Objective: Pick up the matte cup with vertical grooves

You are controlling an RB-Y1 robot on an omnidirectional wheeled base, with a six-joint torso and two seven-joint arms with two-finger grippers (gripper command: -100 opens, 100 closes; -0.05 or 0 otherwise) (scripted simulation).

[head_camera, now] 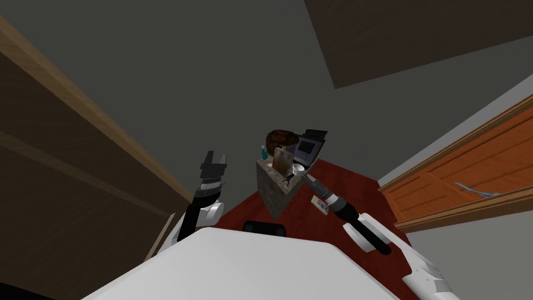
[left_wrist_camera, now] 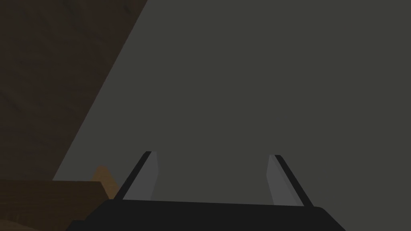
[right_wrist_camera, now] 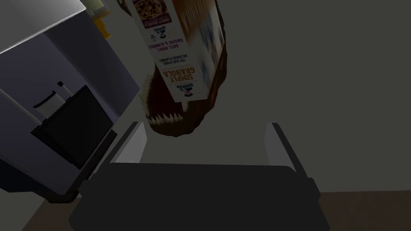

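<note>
A small white cup (head_camera: 298, 168) stands on a stone-coloured counter block (head_camera: 270, 195); its grooves are too small to make out. My right gripper (head_camera: 303, 176) reaches in from the right and ends just beside the cup. In the right wrist view that gripper (right_wrist_camera: 204, 138) is open with nothing between its fingers. Beyond them stand a granola box (right_wrist_camera: 180, 48) and a brown frilled object (right_wrist_camera: 180, 116). My left gripper (head_camera: 214, 159) is raised left of the counter, open and empty (left_wrist_camera: 212, 176).
On the counter also stand a dark appliance (head_camera: 308, 147) (right_wrist_camera: 68, 132), a teal bottle (head_camera: 264, 152) and a small dark item (head_camera: 287, 180). A dark wooden cabinet (head_camera: 67, 156) runs along my left, an orange wooden unit (head_camera: 468, 177) along my right. The floor (head_camera: 343, 182) is red-brown.
</note>
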